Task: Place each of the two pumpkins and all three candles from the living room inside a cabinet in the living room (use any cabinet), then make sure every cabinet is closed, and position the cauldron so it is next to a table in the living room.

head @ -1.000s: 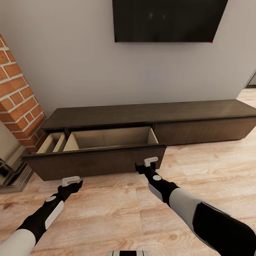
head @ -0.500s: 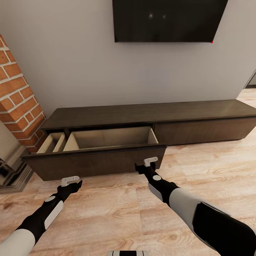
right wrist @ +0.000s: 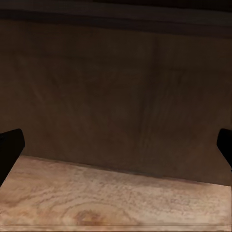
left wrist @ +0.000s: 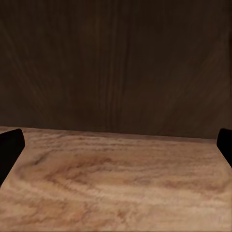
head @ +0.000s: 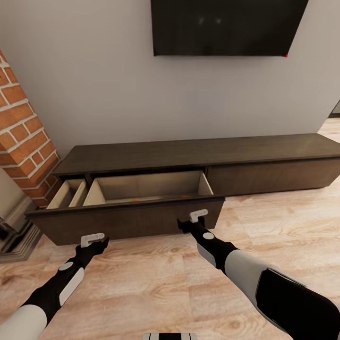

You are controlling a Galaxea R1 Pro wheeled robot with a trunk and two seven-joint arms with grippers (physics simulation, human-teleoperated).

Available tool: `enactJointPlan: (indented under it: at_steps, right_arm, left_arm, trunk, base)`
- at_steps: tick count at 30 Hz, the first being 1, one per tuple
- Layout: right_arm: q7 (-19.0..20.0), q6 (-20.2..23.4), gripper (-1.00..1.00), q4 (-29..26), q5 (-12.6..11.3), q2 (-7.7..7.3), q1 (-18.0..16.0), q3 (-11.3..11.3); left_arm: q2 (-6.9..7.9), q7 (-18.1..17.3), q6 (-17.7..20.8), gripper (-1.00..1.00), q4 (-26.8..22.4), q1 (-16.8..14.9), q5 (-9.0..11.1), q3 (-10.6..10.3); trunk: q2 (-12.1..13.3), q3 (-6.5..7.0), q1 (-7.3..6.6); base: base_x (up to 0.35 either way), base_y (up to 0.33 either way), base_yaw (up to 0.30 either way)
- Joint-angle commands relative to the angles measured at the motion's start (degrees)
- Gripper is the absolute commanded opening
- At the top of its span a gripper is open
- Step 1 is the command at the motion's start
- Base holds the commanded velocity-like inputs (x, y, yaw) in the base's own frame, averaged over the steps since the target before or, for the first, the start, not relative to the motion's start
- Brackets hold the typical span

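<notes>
Nearest in, two black-and-white arms reach out over the light wood plank floor [head: 264, 208]. The left gripper [head: 93, 240] hangs just short of the pulled-out dark-brown drawer front [head: 127, 218] of the long low dark-brown wooden cabinet [head: 203, 153], low, close to the floor. In its wrist view the black fingertips [left wrist: 9, 150] sit at the far edges with bare floor and dark panel between them, so the jaws are spread and carry nothing. The right gripper [head: 198, 217] is the closer of the two: it sits right up at the drawer front, near that panel's right end, though whether it is touching I cannot tell. Its fingertips [right wrist: 9, 152] are also wide apart, with only dark wood ahead.

That is the relation that matters: the drawer front runs long from left to right, square across both grippers and directly ahead of them, so a straight forward push would slide it shut. The right arm looks better placed to lead.

Beyond the panel, the pale wood compartments [head: 146, 185] stand open. Small orange flecks [head: 185, 196] show low at the near edge of the big compartment, perhaps the pumpkins, too hidden to call. Candles, cauldron: I can't make them out. Behind the cabinet hangs the black wall-mounted TV [head: 222, 26]; to the cabinet's left, the red-brick fireplace [head: 21, 123].
</notes>
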Motion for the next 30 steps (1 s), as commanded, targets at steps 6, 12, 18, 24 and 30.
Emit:
enactJointPlan:
  at_steps: [6,12,18,24,30]
  right_arm:
    - [0.13,2.78,1.0,0.01,-0.42,0.0,-0.04,0.41]
    - [2.77,4.39,1.0,0.07,-2.05,-0.01,-0.04,0.27]
    - [3.31,4.44,1.0,0.27,-2.63,-0.06,-0.04,0.29]
    - [3.73,4.0,1.0,1.11,-2.38,-0.08,-0.04,0.37]
    - [5.47,4.15,1.0,1.71,-2.65,-0.02,-0.04,0.33]
  left_arm:
    - [-0.01,0.21,-0.92,1.0,0.16,-0.05,0.57,-0.64]
    - [-0.03,0.19,-1.02,1.0,0.17,-0.05,0.51,-0.67]
    - [0.0,0.22,-1.01,1.0,0.17,-0.05,0.36,-0.75]
    - [0.01,0.22,-1.1,1.0,0.17,-0.05,0.3,-0.76]
    - [0.05,0.22,-1.12,1.0,0.17,-0.05,0.29,-0.76]
  trunk:
    - [-0.02,-0.04,-0.01]
    - [-0.02,-0.04,-0.01]
    - [-0.02,-0.04,-0.01]
    - [-0.02,-0.04,-0.01]
    - [-0.02,-0.04,-0.01]
  base:
    - [0.003,0.001,0.0]
    - [0.021,0.003,0.0]
    - [0.14,0.059,0.0]
    - [0.019,0.009,0.0]
    - [0.001,0.001,0.0]
